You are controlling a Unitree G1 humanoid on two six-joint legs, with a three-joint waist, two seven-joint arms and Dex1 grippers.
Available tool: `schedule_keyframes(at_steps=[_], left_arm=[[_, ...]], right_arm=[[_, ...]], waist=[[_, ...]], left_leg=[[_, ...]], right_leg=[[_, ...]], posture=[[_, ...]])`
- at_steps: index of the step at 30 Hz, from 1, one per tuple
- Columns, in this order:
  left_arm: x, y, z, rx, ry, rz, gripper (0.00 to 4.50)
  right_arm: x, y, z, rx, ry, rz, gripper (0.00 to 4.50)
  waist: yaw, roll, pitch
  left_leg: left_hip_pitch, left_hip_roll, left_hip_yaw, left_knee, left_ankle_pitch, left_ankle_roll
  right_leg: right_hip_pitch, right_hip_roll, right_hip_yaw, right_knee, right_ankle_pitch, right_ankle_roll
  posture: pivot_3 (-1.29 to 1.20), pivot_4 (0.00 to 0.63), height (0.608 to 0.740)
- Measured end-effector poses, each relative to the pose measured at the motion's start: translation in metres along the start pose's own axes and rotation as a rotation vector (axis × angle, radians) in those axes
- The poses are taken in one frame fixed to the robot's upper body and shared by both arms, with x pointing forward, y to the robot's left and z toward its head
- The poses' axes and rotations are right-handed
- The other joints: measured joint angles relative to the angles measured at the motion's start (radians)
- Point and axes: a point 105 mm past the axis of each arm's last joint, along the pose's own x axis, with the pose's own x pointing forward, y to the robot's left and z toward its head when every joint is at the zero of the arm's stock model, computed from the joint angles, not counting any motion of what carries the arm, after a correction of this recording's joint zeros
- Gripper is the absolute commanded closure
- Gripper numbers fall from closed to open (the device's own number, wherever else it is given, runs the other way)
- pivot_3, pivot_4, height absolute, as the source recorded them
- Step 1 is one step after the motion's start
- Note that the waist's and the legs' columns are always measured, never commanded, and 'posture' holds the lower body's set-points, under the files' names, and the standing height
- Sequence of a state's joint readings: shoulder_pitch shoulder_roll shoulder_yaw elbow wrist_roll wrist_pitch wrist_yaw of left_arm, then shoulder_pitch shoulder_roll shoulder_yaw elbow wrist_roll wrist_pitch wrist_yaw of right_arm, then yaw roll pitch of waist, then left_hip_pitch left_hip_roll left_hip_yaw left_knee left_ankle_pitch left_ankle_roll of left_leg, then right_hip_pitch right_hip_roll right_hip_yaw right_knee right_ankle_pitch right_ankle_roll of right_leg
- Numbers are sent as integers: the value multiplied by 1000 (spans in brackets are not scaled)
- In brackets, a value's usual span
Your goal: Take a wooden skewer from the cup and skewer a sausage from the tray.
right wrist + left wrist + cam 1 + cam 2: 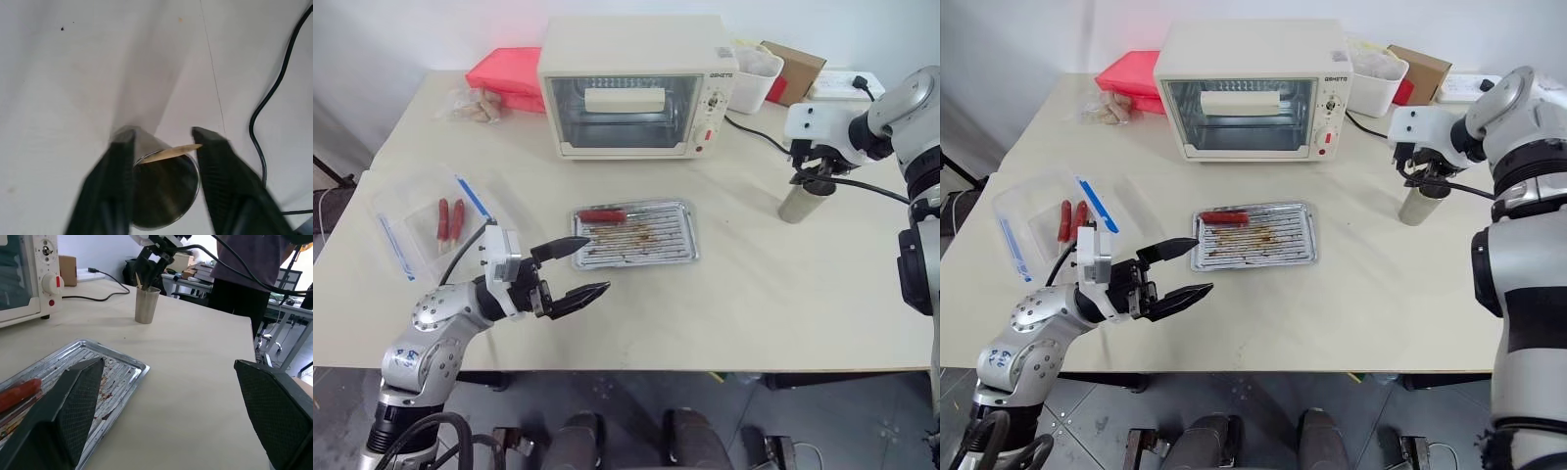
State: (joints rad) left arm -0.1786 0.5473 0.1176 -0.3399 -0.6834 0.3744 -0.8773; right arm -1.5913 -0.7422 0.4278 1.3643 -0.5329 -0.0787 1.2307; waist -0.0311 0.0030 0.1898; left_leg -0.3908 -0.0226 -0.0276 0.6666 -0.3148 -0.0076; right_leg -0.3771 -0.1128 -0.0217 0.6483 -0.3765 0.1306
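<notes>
Your left hand gapes empty beside the tray. At the cup, your right hand straddles the wooden skewer, grip unclear. Light, brittle: pinch near its top.

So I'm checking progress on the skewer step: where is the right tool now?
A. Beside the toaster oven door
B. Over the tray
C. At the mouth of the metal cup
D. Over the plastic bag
C: the right tool sits at the top of the cup, its fingers either side of the rim and a wooden skewer.
</notes>
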Motion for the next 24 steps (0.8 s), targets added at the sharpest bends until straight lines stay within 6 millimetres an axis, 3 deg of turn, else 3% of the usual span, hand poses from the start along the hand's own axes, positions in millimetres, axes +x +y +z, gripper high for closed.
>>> schedule_keyframes(at_steps=[1,11,14,24], left_arm=[[0,0,0,-2,1,1,0],[0,1,-1,-7,4,13,0],[0,2,1,-3,2,17,0],[-1,6,6,14,-14,39,0]], right_arm=[[0,0,0,-1,1,-1,3982],[-2,-2,0,-13,14,-7,3982],[-2,-1,0,-13,14,0,4486],[-11,-4,8,-15,-8,17,4486]], waist=[[0,0,0],[0,0,0],[0,0,0],[0,0,0]], left_leg=[[0,0,0,0,0,0],[0,0,0,0,0,0],[0,0,0,0,0,0],[0,0,0,0,0,0]], right_leg=[[0,0,0,0,0,0],[0,0,0,0,0,0],[0,0,0,0,0,0],[0,0,0,1,0,0]], posture=[[0,150,740],[0,150,740],[0,150,740],[0,150,740]])
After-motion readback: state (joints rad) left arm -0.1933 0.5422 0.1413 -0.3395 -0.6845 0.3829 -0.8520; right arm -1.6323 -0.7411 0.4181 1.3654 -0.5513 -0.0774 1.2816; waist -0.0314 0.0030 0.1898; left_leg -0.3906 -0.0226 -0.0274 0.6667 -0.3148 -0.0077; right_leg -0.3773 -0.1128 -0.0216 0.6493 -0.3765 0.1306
